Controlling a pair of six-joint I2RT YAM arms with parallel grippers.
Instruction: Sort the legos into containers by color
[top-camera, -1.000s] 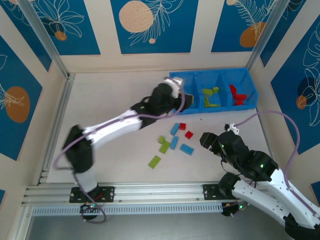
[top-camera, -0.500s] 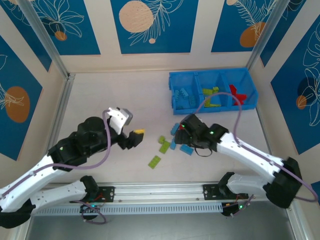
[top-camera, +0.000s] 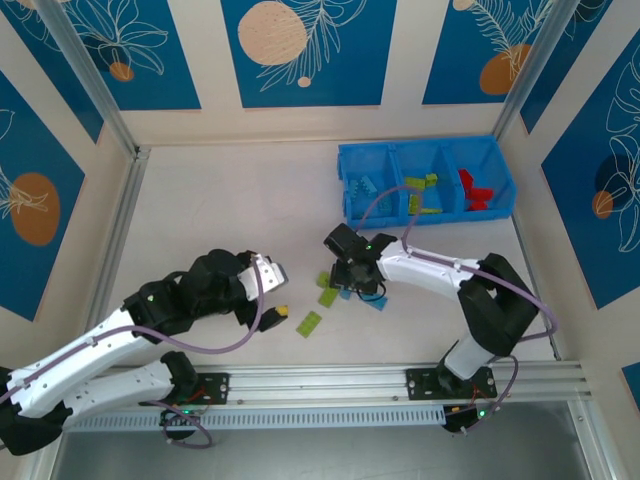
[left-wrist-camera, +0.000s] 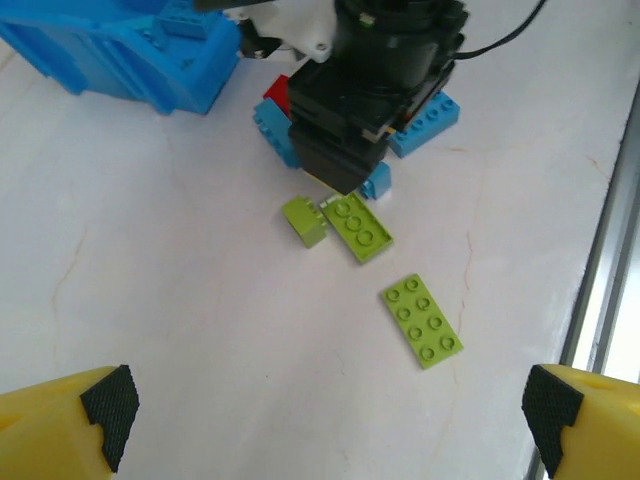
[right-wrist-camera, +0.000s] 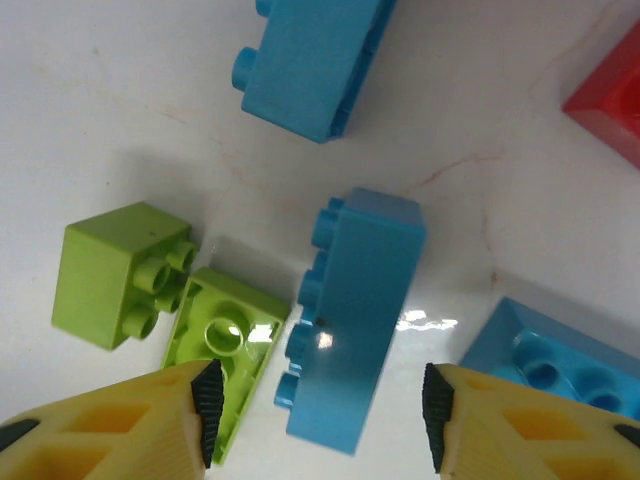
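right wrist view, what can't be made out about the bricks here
Red brick: cut off by the right edge, so its shape is unknown.
Lower light blue brick: partly hidden by the image-right gripper finger and the edge.
Green plate: lower end hidden behind the image-left gripper finger.
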